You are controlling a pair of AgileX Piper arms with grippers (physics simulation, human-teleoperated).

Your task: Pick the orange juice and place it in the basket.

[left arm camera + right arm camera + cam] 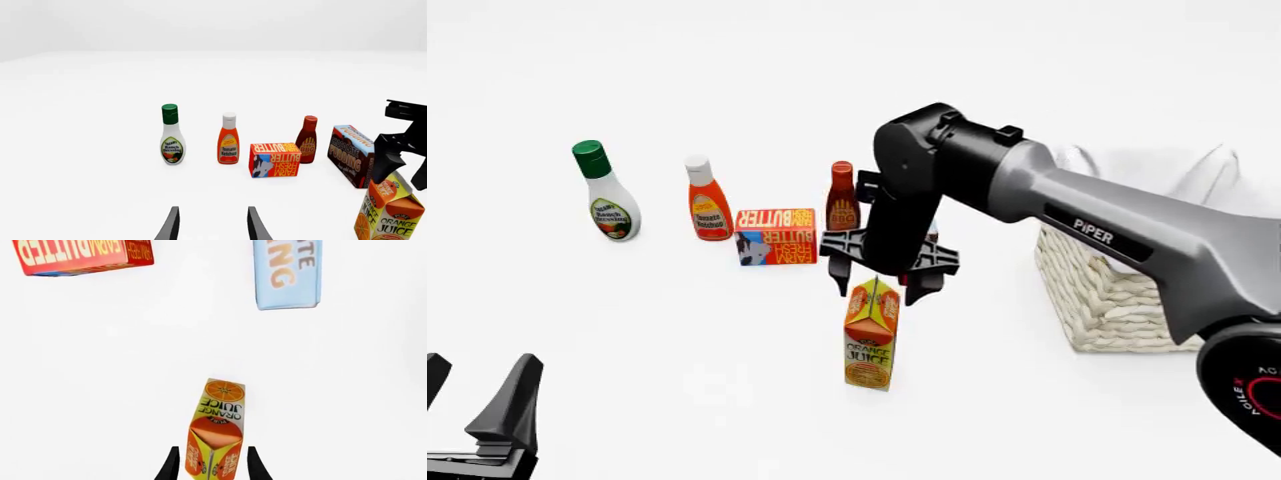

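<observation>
The tall orange-and-yellow gable-top carton of orange juice (870,335) was seen standing upright on the white table (694,350), a little below the middle of the front view. The large cream-white woven wicker basket with white cloth lining (1108,290) was placed at the right of that frame, well apart from the carton, and nothing could be seen inside it from this angle.

The right gripper (888,285) was positioned directly over the carton top, pointing down. In the right wrist view the two dark fingers (171,465) were found on either side of the ridge, with the jaws spread only a little wider than the carton. Whether the pads were already touching its sides could not be told, and no lift was visible, since the carton base was resting on the table.

The left gripper (474,415) was kept low in the lower left corner of the front view, with its jaws apart and nothing between them.

Behind the carton, a row of other groceries was standing: a white ranch dressing bottle with green cap (603,192), an orange ketchup bottle with white cap (706,200), a flat red-orange butter box (775,236) and a dark red sauce bottle (842,198).

So the task was judged to be at an early stage: the approach was made, while the closing, the lifting, the carrying to the right and the release into the basket were left to do.
</observation>
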